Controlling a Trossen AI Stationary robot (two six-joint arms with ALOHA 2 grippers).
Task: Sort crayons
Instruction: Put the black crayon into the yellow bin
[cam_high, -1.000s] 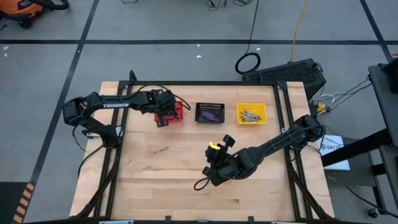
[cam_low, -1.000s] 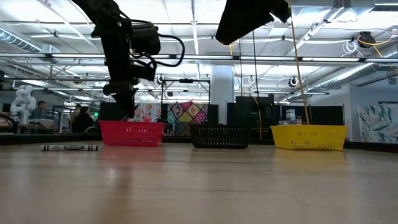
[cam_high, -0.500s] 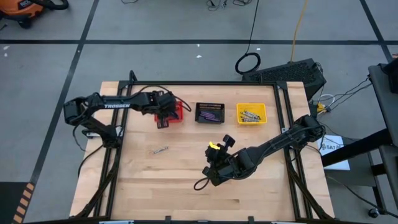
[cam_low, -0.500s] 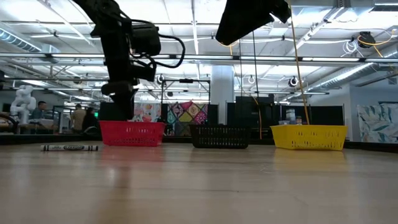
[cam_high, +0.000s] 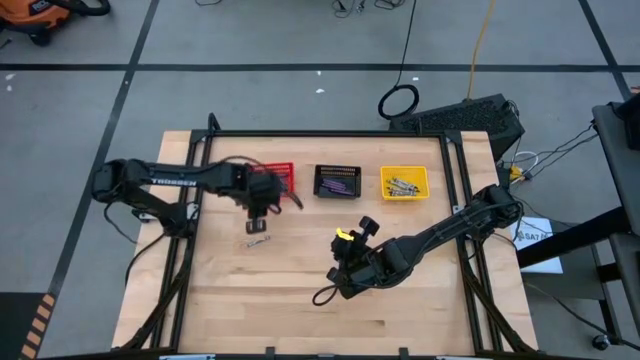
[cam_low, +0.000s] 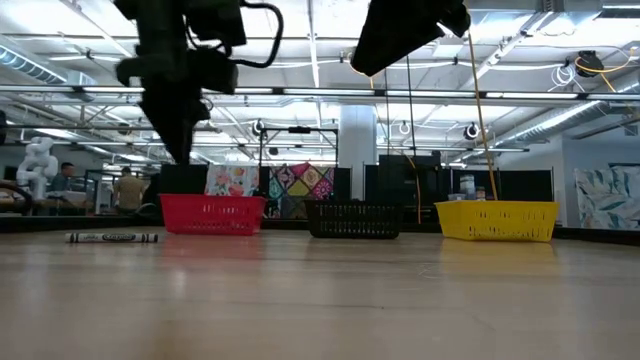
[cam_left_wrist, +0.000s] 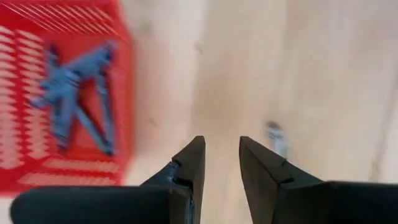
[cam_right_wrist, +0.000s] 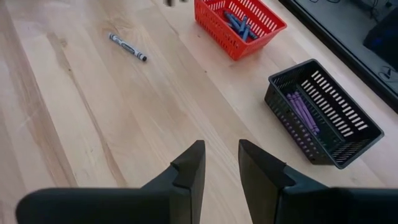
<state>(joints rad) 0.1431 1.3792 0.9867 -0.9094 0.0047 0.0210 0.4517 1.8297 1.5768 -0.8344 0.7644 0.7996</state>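
Note:
A grey crayon (cam_high: 259, 241) lies flat on the wooden table; it also shows in the low view (cam_low: 112, 237) and in the right wrist view (cam_right_wrist: 127, 46). My left gripper (cam_high: 260, 207) hovers open and empty between the red basket (cam_high: 283, 172) and this crayon (cam_left_wrist: 277, 138). Blue crayons (cam_left_wrist: 74, 102) lie in the red basket. Purple crayons (cam_right_wrist: 303, 113) lie in the black basket (cam_high: 338, 181). Grey crayons (cam_high: 403, 184) lie in the yellow basket (cam_high: 404, 182). My right gripper (cam_right_wrist: 222, 155) waits open and empty, high over the table's middle (cam_high: 350, 243).
The three baskets stand in a row along the table's far side, red at the left, black in the middle, yellow at the right. Bare wood (cam_high: 300, 310) stretches across the near half. My right arm (cam_high: 440, 232) slants in from the right edge.
My left gripper has left its place over the red basket and gone toward the table's near edge, toward the grey crayon on the wood. The crayon and my right arm have kept still.

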